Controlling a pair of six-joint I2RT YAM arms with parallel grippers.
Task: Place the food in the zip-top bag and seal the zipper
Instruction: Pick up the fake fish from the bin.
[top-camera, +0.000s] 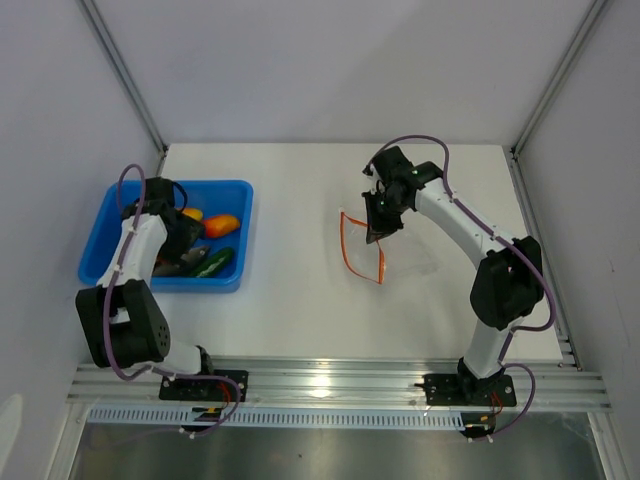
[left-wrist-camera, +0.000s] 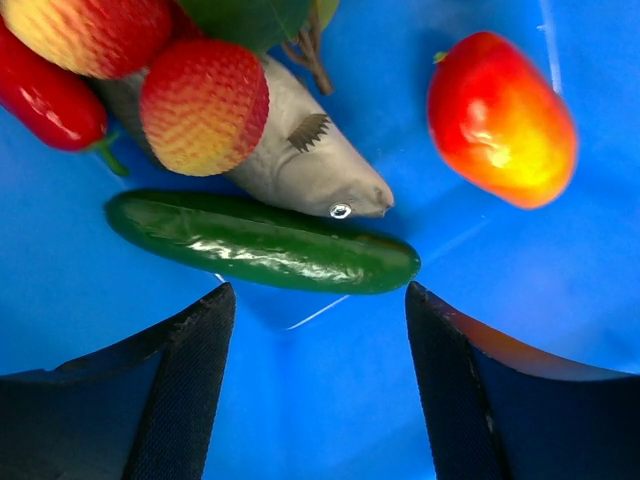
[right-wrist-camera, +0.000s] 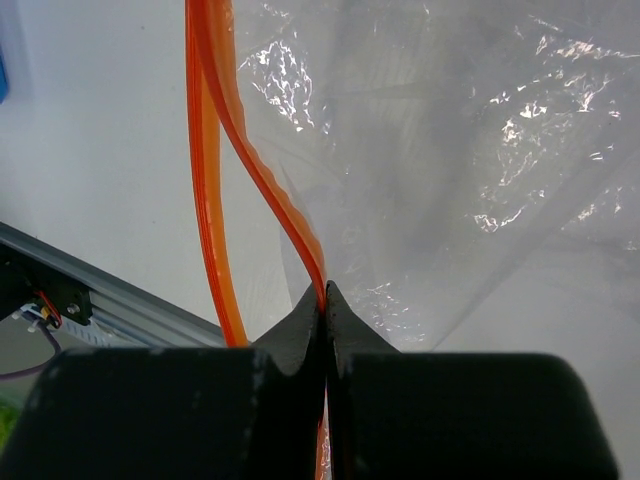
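Item: zip-top bag (right-wrist-camera: 450, 150), over bench (top-camera: 300, 300) centre, R gripper (right-wrist-camera: 325, 300) jaws clamped on one zipper (right-wrist-camera: 215, 150) lip so mouth gapes; food (left-wrist-camera: 500, 118) in blue tray (left-wrist-camera: 560, 300), L gripper (left-wrist-camera: 320, 310) jaws apart, nothing between, facing green cucumber (left-wrist-camera: 260, 240), prob. next pick.

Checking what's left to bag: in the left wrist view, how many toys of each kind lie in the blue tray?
Bumpy red-yellow fruits and: 2
Red pepper: 1
Green cucumber: 1
Mango: 1
Grey fish: 1
Leafy green piece: 1
Total: 7
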